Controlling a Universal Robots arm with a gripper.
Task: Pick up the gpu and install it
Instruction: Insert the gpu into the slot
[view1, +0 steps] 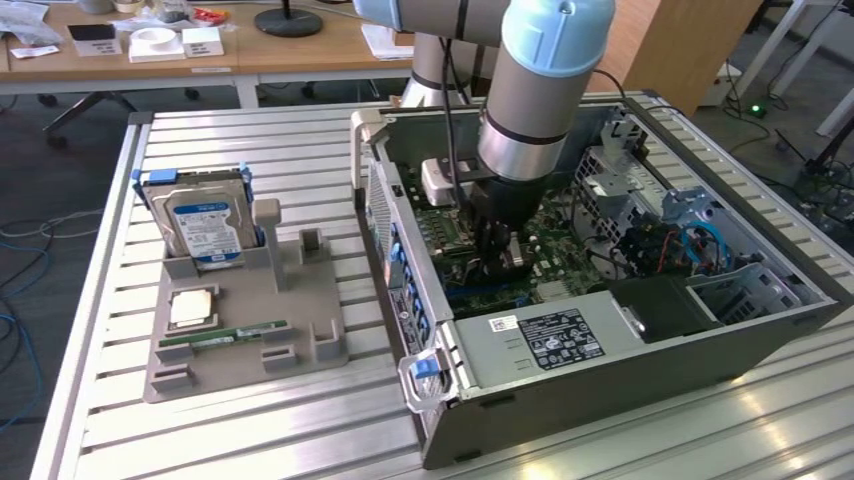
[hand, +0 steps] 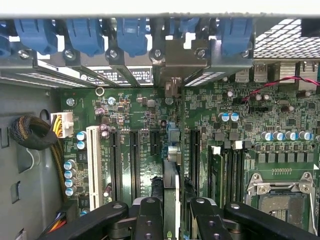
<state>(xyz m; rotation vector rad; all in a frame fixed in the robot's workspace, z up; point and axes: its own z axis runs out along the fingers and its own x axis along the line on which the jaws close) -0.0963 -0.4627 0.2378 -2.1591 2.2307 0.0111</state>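
Note:
My gripper (view1: 489, 255) reaches down into the open computer case (view1: 601, 385), low over the green motherboard (view1: 561, 270). In the wrist view the gpu (hand: 171, 192) stands edge-on between my fingers (hand: 150, 220), a thin dark card running along a black expansion slot. Its silver bracket (hand: 175, 57) sits at the case's rear slot openings, under the blue retention clips (hand: 130, 35). The gripper (hand: 172, 222) is shut on the card's edges. Whether the card's lower edge is seated in the slot is hidden.
On the table at the exterior view's left, a grey holder (view1: 240, 320) carries a blue-labelled hard drive (view1: 200, 225), a processor chip (view1: 194, 307) and a green RAM stick (view1: 224, 336). Inside the case are the power supply (view1: 554, 340), a drive cage (view1: 727, 290) and cable bundles (hand: 32, 131).

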